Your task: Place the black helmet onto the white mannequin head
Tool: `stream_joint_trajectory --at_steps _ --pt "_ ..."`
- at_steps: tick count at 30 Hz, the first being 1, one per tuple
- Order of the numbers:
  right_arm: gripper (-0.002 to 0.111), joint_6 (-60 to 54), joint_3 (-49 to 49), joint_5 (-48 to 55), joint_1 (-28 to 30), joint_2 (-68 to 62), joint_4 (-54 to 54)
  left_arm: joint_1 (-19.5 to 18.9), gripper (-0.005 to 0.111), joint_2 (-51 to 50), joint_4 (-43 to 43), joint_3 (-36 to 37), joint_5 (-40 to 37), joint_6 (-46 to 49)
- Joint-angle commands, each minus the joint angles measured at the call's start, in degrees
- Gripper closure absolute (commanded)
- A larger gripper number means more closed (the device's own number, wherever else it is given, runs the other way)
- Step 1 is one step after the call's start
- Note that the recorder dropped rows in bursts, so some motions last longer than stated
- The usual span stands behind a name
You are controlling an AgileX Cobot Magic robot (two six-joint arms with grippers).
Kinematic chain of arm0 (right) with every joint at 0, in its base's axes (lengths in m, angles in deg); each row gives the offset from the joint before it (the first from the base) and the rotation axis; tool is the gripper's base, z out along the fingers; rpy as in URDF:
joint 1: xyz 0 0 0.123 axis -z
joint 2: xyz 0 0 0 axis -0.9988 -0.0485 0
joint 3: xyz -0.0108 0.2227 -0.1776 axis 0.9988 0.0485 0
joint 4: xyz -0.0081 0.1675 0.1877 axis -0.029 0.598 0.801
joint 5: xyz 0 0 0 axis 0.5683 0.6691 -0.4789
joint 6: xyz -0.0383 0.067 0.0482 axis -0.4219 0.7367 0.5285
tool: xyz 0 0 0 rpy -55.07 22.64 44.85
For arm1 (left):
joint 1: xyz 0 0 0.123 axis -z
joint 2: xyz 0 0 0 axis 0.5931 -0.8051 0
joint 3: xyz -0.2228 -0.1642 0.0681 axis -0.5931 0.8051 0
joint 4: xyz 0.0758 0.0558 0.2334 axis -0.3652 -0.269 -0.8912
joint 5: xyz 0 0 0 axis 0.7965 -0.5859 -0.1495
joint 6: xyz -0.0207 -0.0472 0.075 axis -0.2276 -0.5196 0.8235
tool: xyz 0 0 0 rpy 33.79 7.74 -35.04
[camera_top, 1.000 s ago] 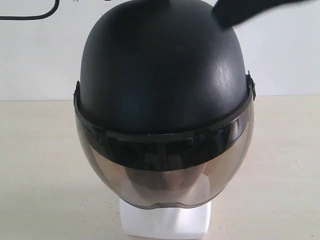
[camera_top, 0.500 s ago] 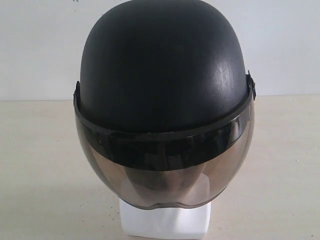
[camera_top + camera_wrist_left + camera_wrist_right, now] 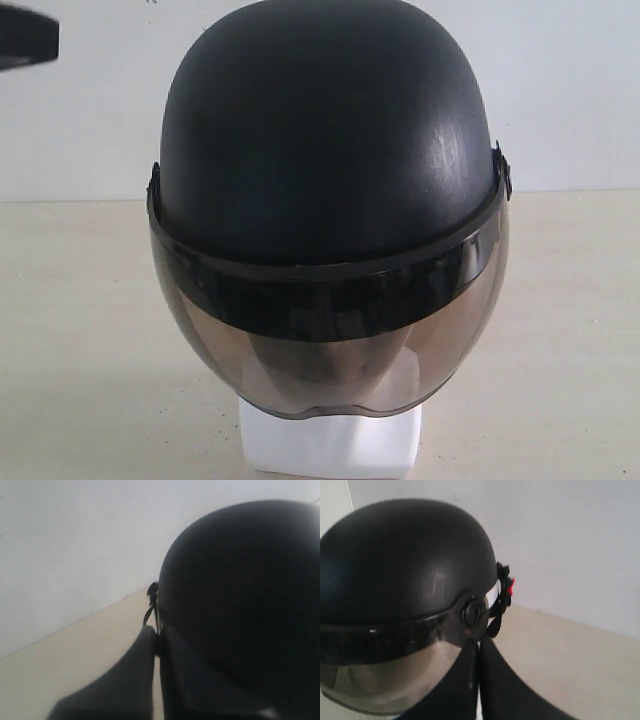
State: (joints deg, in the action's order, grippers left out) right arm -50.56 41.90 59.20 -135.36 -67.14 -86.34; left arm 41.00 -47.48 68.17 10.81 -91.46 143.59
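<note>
seemingly the placing is done: the helmet (image 3: pixel 325 140) sits on the head (image 3: pixel 330 448), visor over the face, only the white base showing. the left gripper (image 3: pixel 154 642) and right gripper (image 3: pixel 479 647) hover close beside the shell, fingers together, holding nothing. next, i judge, both just back clear; only table (image 3: pixel 80 330) and wall (image 3: pixel 580 100) around, nothing blocks.

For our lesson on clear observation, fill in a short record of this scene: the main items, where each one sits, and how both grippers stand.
helmet: black, upright, sitting on the head
visor: tinted, down over the face
head: white, mostly hidden; its base shows under the visor
table: pale, bears the head
left gripper: shut, holding nothing, close beside the helmet
right gripper: shut, holding nothing, near the visor's side pivot
</note>
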Motion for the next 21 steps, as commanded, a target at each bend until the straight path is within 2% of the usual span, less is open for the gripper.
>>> stream_joint_trajectory --at_steps 1,6,21 --pt "0.109 4.89 2.58 0.04 0.14 0.10 0.98 -0.11 0.102 2.62 -0.79 7.88 7.24 -0.53" --pt "0.109 7.00 2.72 -0.08 0.14 0.10 2.70 -0.11 0.102 3.03 -0.79 11.24 6.77 -0.41" --pt "0.109 7.00 2.82 -0.08 0.14 0.98 1.68 -0.11 0.102 3.03 -0.79 11.47 6.68 -0.28"
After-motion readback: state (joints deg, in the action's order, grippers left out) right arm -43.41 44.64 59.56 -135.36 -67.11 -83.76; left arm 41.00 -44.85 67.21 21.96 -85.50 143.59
